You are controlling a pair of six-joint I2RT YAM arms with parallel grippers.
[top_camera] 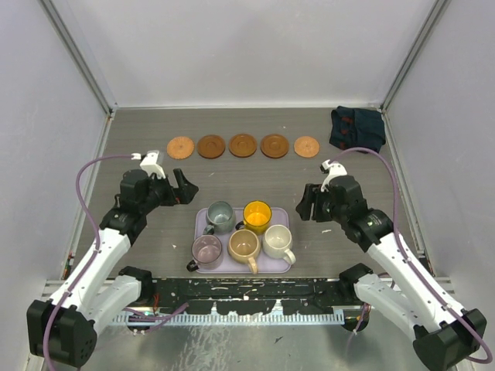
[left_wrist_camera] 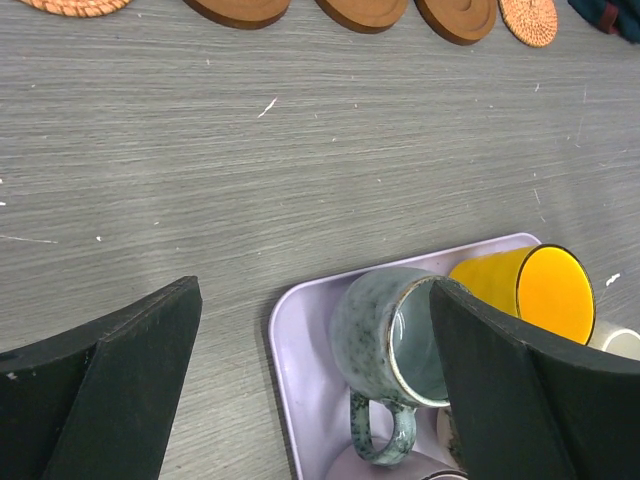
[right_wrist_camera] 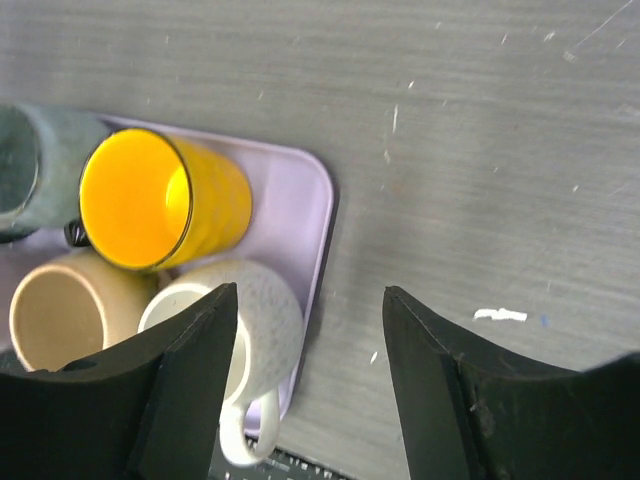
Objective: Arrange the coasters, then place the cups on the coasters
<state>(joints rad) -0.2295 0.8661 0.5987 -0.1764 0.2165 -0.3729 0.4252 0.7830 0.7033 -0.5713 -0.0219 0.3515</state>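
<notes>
Left tool (top_camera: 186, 188): jaws wide, empty; grey-green cup (top_camera: 220, 213) just right of it.
Coasters (top_camera: 243, 145): five in a row, beyond both tools.
Cups (top_camera: 244, 244): five on lavender tray (left_wrist_camera: 300, 345), between the tools.
Right tool (top_camera: 305, 202): jaws part-open, empty; cream cup (top_camera: 276, 239) just left.

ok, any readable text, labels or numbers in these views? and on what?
No text can be read in any of the three views.
On the coasters: no marks.
On the grey-green cup, yellow cup, purple cup, tan cup and white cup: no print.
On the lavender tray: blank.
On the dark cloth: a faint pattern, no letters to make out.
</notes>
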